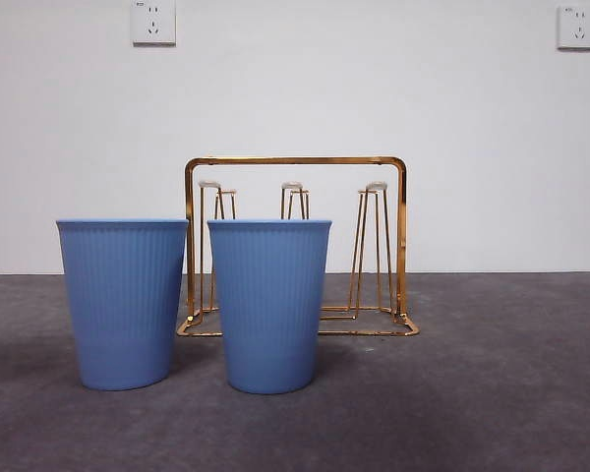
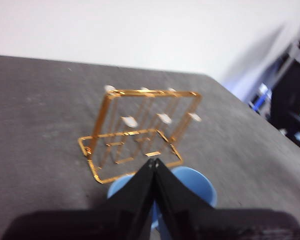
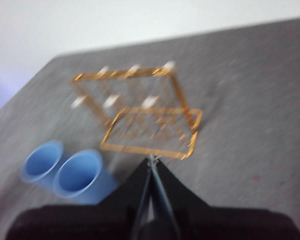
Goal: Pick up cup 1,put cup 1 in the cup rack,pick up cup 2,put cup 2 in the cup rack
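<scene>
Blue ribbed plastic fills the near part of the front view: two cups stand upright on the dark grey table [image 1: 511,393], mouths up. The left cup [image 1: 123,300] sits a little apart from the middle cup [image 1: 268,305], and a narrow gap shows between their rims. Both are empty as far as my right wrist camera shows, where they appear side by side.

Behind them, further back on the table, stands the cup rack [image 1: 295,160], thin gold wire with a rectangular base, a tall arched frame and upright prongs capped in white. Nothing hangs on any prong. The middle cup hides part of the rack's base from the front; the rack's right half is in plain sight. On the white wall behind are two sockets, one at upper left [image 1: 153,22] and one at upper right [image 1: 578,27].

Neither of my arms shows in the front view. My left gripper [image 2: 155,162] hangs above the table with its jaws pressed together, holding nothing; its tips are high up, well clear of the cups and the rack. My right gripper [image 3: 151,159] is also pinched together and empty, its tips high up and well away from the rack's base, the two cups off to one side.
</scene>
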You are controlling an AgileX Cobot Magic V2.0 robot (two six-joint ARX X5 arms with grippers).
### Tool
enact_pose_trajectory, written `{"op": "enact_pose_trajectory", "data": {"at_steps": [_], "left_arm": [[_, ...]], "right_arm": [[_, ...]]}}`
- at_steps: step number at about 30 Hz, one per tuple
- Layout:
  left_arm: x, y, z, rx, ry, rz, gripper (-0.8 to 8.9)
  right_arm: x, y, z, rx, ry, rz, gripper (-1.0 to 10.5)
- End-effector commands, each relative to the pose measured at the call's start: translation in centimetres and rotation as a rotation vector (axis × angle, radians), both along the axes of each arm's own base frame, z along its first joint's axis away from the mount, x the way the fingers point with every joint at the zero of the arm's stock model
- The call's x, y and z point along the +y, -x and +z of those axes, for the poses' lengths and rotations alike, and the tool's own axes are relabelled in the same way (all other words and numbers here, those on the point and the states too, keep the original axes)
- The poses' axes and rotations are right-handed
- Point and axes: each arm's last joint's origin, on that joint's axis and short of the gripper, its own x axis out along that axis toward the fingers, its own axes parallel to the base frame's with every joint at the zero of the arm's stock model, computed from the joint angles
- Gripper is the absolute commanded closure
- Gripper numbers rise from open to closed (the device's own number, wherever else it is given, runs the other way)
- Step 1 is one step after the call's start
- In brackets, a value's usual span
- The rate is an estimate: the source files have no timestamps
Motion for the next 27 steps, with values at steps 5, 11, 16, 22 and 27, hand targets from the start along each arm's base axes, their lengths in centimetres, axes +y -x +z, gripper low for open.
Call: {"op": "enact_pose_trajectory", "data": {"at_steps": [5, 11, 16, 22, 27], "left_arm": [[-0.4, 0.4, 3.8, 0.044, -0.143, -0.113, 8.19], [-0.9, 0.5, 5.5, 0.078, -0.171, -0.206, 8.19], [-1.3, 0.5, 6.2, 0.106, -0.192, -0.255, 8.19], [-1.4, 0.4, 6.3, 0.103, -0.197, -0.275, 8.19], [-1.5, 0.2, 6.3, 0.111, -0.175, -0.317, 7.87]], "right_arm": [[0.3, -0.4, 3.4, 0.083, 0.116, 0.173, 9.6], [0.4, 0.4, 5.8, 0.09, 0.146, 0.218, 9.6], [0.7, 1.1, 6.8, 0.076, 0.149, 0.259, 9.6], [0.9, 1.4, 6.6, 0.104, 0.155, 0.276, 9.6], [0.9, 1.3, 6.6, 0.108, 0.155, 0.277, 9.4]]}}
